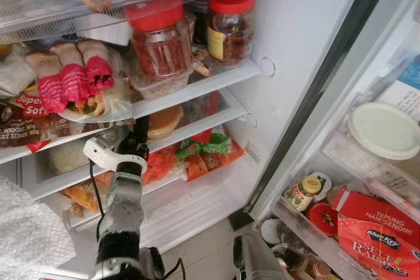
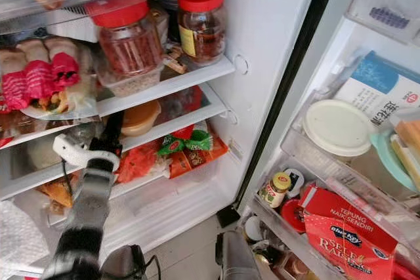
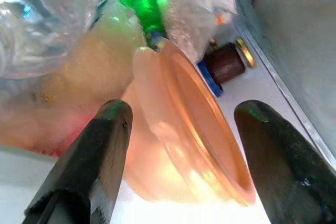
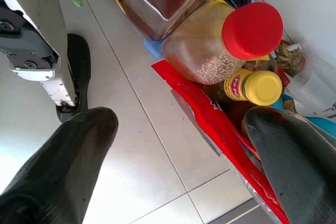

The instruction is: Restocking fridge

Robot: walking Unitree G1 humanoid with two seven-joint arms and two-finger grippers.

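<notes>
left eye view has the left gripper (image 1: 139, 137) reaching into the open fridge (image 1: 275, 37), up at the middle shelf where an orange tub (image 1: 163, 121) sits. left wrist view shows its fingers (image 3: 100, 150) spread wide on either side of that tub (image 3: 184, 140), not closed on it. right wrist view shows the right gripper (image 4: 178, 150) hanging low over the tiled floor (image 4: 142, 129), fingers wide apart and holding nothing, beside a red-capped jar (image 4: 220, 45).
</notes>
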